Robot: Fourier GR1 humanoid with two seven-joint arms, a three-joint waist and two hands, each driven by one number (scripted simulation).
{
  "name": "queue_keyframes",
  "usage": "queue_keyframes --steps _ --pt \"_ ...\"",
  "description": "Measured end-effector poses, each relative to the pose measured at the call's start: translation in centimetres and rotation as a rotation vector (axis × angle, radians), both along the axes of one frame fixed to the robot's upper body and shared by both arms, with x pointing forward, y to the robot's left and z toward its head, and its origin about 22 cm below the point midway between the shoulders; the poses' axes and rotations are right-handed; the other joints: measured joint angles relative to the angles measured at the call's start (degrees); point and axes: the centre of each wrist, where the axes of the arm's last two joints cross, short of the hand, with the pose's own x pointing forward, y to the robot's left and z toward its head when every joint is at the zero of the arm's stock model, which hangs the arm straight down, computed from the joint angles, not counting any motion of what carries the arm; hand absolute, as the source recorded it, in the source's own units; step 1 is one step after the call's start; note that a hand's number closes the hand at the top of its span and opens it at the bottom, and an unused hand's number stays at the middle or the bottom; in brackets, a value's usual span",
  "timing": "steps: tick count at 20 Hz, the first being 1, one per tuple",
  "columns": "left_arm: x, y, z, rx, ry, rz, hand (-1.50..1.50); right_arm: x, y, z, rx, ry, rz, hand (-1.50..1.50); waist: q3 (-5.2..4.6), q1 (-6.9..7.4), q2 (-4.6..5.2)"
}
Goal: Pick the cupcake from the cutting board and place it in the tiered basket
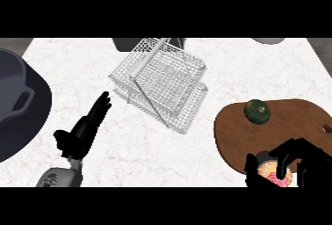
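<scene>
Two hands: my right hand (295, 154), lower right, curls round the cupcake (273, 172) on the cutting board (292, 118); my left hand (81, 132), lower left, fingers straight. Carried low, the cupcake might snag the wire rim of the tiered basket (162, 83).

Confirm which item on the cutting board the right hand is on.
The cupcake, pink-orange topped, at the cutting board's near edge: the right hand curls round it. The dark green round item lies apart, farther back, untouched.
</scene>
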Motion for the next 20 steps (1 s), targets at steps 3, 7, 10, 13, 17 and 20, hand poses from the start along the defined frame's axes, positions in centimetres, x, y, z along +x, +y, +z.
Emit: queue_keyframes --steps 3,7,10,13,17,20 --pt "0.3 -0.3 0.1 0.002 -0.006 -0.004 0.00 1.0 1.2 2.1 0.006 -0.060 0.033 1.50 -0.02 0.46 0.13" --pt "0.6 -0.7 -0.2 0.004 -0.001 -0.014 0.00 2.6 3.2 5.4 0.049 -0.167 0.073 1.50 -0.07 0.92 0.23" --pt "0.7 -0.6 0.0 0.003 0.001 -0.021 0.00 4.0 4.4 7.6 0.080 -0.218 0.092 1.50 -0.09 1.18 0.20" --pt "0.7 -0.7 0.1 0.004 -0.002 -0.029 0.00 6.5 5.8 9.3 0.092 -0.224 0.101 1.50 -0.12 1.65 0.22" --pt "0.7 -0.9 0.1 0.004 -0.007 -0.036 0.00 10.4 7.6 11.4 0.094 -0.201 0.102 1.50 -0.09 2.09 0.35" --pt "0.4 -0.7 0.1 0.004 -0.005 -0.044 0.00 13.2 8.8 12.9 0.099 -0.172 0.110 1.50 -0.06 2.36 0.43"
